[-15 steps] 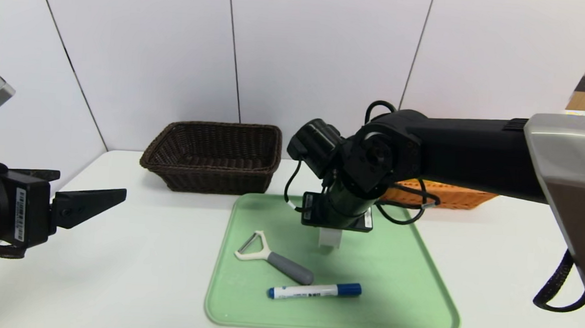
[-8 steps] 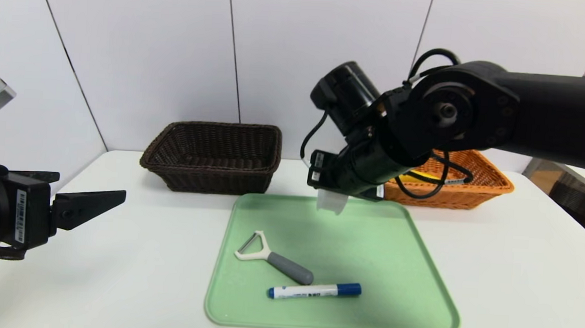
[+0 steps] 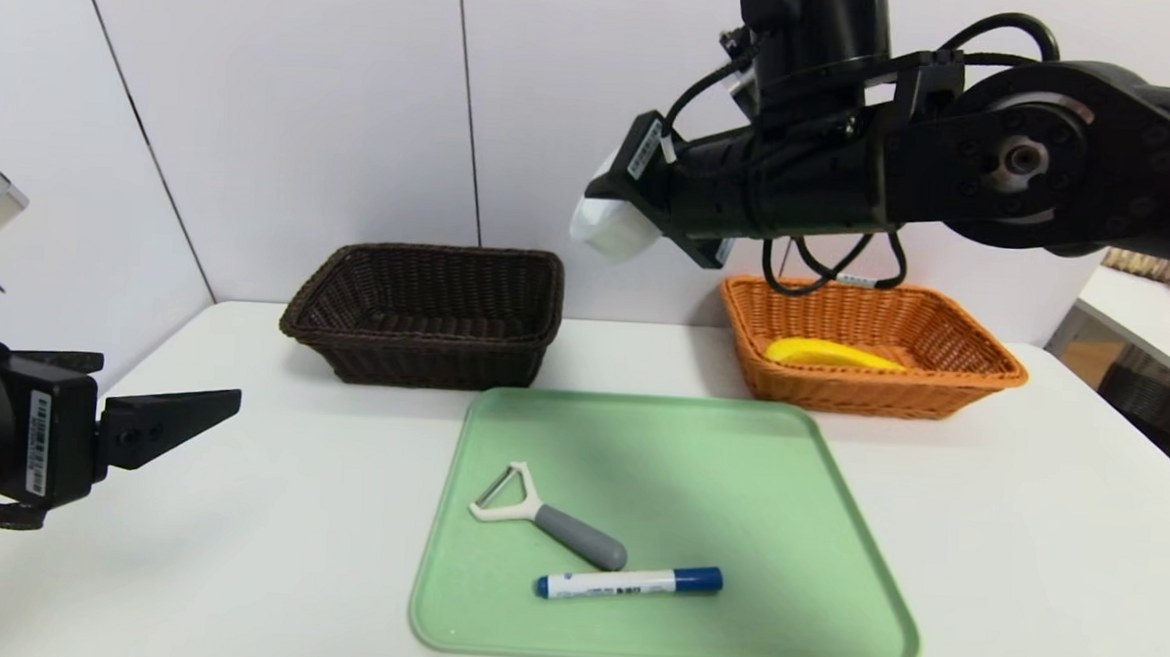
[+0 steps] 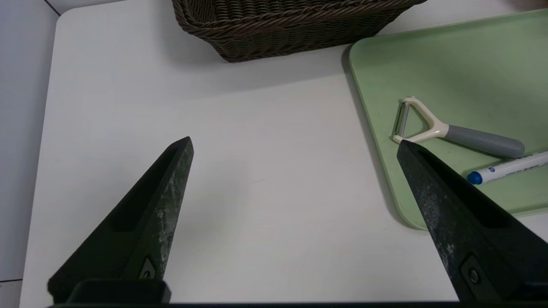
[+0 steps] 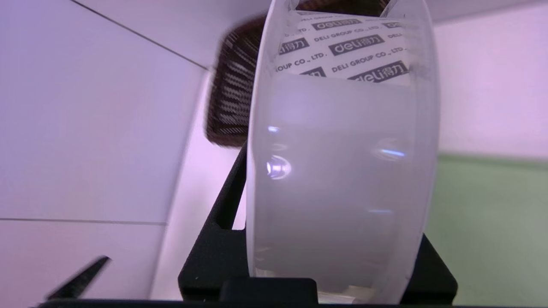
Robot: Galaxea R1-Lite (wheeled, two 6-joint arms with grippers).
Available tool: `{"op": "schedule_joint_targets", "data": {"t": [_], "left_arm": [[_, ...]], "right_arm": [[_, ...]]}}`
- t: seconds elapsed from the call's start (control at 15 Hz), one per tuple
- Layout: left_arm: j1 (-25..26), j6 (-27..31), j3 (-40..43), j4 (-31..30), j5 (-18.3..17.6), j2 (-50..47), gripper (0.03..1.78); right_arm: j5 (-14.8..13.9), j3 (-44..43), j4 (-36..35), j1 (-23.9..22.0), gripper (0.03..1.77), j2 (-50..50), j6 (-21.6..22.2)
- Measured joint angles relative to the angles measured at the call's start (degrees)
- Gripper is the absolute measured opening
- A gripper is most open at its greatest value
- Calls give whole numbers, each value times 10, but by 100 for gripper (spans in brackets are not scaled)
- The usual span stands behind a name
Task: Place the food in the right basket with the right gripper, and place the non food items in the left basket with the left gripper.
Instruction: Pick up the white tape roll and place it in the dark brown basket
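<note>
My right gripper [image 3: 608, 220] is raised high above the table between the two baskets, shut on a translucent roll of tape [image 3: 612, 230]. In the right wrist view the tape roll [image 5: 342, 171] fills the space between the black fingers. A white peeler with a grey handle [image 3: 547, 515] and a blue marker [image 3: 629, 582] lie on the green tray [image 3: 737, 477]. The dark brown left basket [image 3: 433, 359] looks empty. The orange right basket [image 3: 892, 397] holds a yellow banana [image 3: 829, 353]. My left gripper [image 4: 294, 143] hangs open over the table left of the tray, holding nothing.
Both baskets stand at the back of the white table against the wall panels. The tray sits in the middle near the front edge. The left wrist view shows the peeler [image 4: 445, 128] and marker [image 4: 509, 167] beside one finger.
The right arm has lifted the tape roll from the tray's back part up high and swung its gripper to point left. The orange basket and banana have come into view. The left arm barely moved.
</note>
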Motion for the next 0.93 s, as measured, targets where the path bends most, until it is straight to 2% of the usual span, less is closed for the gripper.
{"op": "schedule_joint_targets", "data": {"t": [0.2, 0.47, 0.67, 0.93], "left_arm": [[0, 0, 4, -1, 5, -1, 169], [-1, -11, 6, -4, 19, 3, 169], [-3, -20, 6, -4, 33, 10, 169], [-3, -21, 11, 0, 42, 10, 169]], "right_arm": [[44, 0, -80, -1, 60, 27, 30], [55, 0, -163, -9, 60, 78, 40], [76, -1, -231, -8, 60, 117, 50], [79, -5, -311, -7, 60, 166, 56]]}}
